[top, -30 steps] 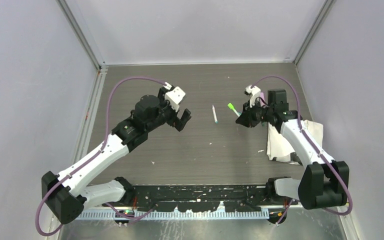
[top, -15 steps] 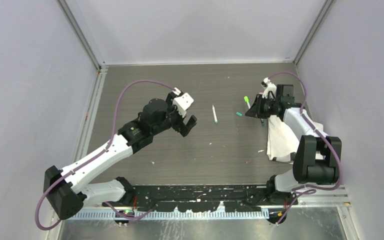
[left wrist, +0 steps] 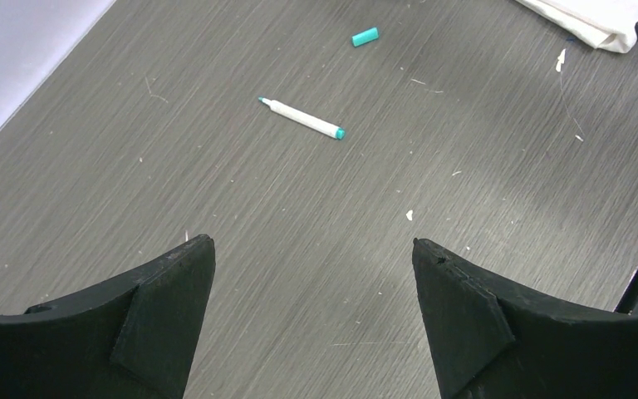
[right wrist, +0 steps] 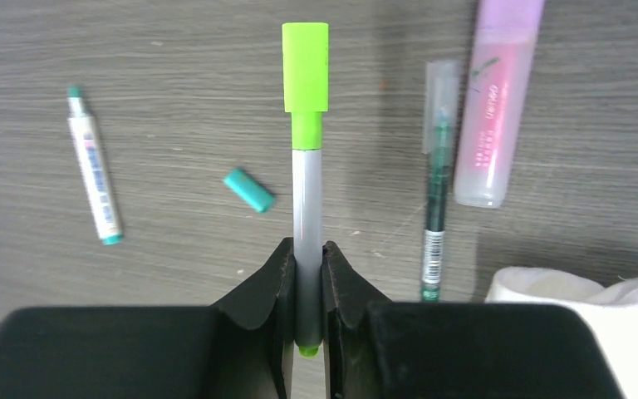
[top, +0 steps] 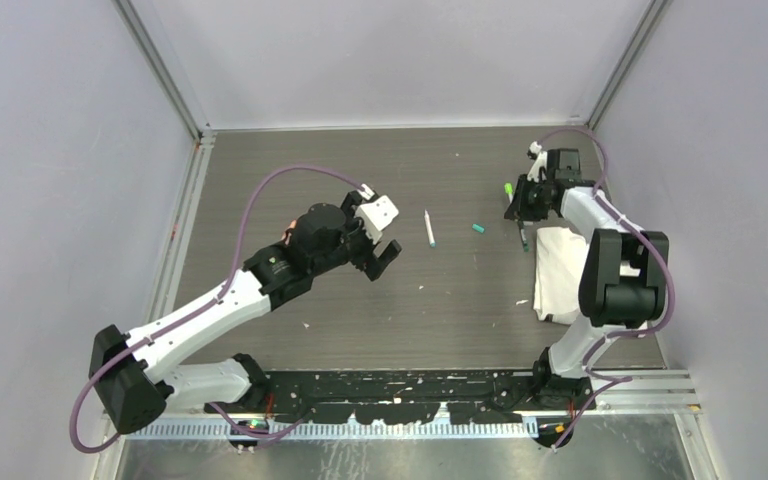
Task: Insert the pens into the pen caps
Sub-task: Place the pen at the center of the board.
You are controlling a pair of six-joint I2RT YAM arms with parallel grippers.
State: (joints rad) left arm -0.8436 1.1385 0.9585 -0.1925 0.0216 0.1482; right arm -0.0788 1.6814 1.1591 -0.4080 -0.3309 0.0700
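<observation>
Worktop [left wrist: 216, 191]: white pen [left wrist: 301, 118] lying flat, teal cap [left wrist: 365, 36] apart beyond it; left tool [left wrist: 311, 242] fingers spread wide in foreground.

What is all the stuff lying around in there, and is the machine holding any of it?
table: one, grey wood-grain, under everything
white cloth: one, white, right side of the table
white pen: one, white with teal ends, lying mid-table
teal cap: one, teal, loose near the white pen, not touching it
dark green pen: one, dark green with a clear cap, lying by the cloth
pink tube: one, pink-purple, beside the dark green pen
green pen: one, grey body with a bright green end, clamped in the right gripper
left gripper: one, black, open, empty, above the table
right gripper: one, black, shut on the green pen
</observation>
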